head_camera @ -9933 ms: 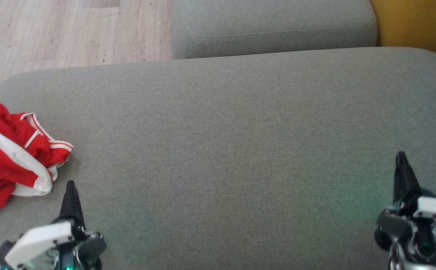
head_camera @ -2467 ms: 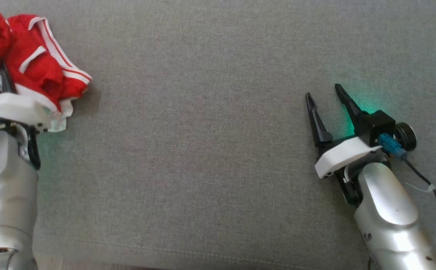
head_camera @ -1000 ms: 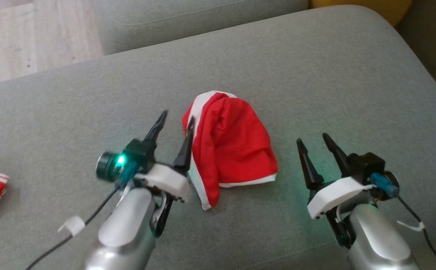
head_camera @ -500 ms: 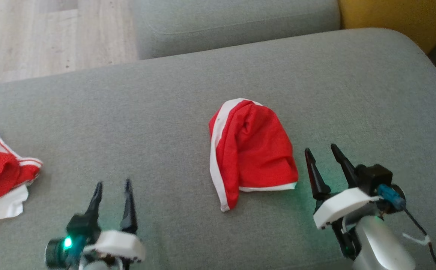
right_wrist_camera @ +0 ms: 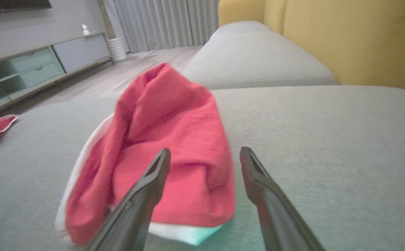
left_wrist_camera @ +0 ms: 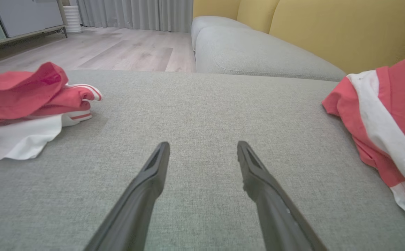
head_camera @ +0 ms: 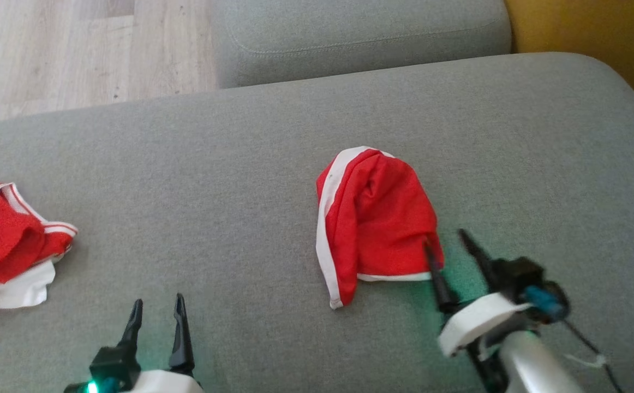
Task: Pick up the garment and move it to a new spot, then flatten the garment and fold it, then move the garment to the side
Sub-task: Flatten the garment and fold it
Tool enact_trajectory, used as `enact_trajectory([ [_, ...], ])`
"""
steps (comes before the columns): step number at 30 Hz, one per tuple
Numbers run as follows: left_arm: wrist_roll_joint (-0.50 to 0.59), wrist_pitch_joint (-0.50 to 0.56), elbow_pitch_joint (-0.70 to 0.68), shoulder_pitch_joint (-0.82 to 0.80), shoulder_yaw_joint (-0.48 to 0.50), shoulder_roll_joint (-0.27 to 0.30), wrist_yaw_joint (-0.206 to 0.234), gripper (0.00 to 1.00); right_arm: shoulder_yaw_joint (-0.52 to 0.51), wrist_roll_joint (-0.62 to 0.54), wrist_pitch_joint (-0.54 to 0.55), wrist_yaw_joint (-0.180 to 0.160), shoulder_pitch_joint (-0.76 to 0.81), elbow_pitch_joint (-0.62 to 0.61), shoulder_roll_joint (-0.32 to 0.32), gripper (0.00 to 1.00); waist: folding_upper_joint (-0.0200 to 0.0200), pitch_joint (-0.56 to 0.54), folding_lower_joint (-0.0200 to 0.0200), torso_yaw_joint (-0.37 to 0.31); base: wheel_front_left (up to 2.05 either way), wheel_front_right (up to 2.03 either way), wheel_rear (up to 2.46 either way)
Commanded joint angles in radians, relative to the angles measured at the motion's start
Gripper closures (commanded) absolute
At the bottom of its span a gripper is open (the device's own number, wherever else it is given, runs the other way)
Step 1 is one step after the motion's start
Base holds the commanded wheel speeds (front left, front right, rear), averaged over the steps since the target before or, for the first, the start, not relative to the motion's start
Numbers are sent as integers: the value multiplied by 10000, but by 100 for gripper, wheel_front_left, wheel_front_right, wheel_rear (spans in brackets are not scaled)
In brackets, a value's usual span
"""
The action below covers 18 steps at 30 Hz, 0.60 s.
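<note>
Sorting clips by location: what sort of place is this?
Probably a home living room: a grey sofa seat, pale wood floor, and a low cabinet beside long curtains.

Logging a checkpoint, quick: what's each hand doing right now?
Left hand: open, holding nothing.
Right hand: open, holding nothing, at the red garment edge.

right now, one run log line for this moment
garment: crumpled on cushion, unflattened | left gripper: open, empty | right gripper: open at garment's near edge | other clothes: left
</note>
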Motion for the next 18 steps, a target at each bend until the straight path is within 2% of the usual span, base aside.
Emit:
enact_trajectory([
  [1, 40, -53, -247, -356, 314, 4, -54, 0, 610, 2, -65, -7, -339, -411, 60, 0, -1, 33, 0, 63, 0, 0, 0],
  [5, -237, -53, -81, -319, 13, -1, -51, 0, 2349, 515, -65, -7, -233, -365, 60, 0, -1, 99, 0, 381, 0, 0, 0],
  [9, -334, -53, 57, -251, -264, -2, 17, 0, 3536, 1115, -65, -7, -268, 317, 60, 0, -1, 177, 0, 834, 0, 0, 0],
  [13, -334, -53, 160, -232, -299, -3, 58, 0, 3956, 1507, -65, -7, -554, 1180, 60, 0, -1, 271, 0, 1291, 0, 0, 0],
  [18, -301, -53, 234, -220, -225, -4, 32, 0, 3965, 1698, -65, -7, -828, 1590, 60, 0, -1, 406, 0, 1679, 0, 0, 0],
])
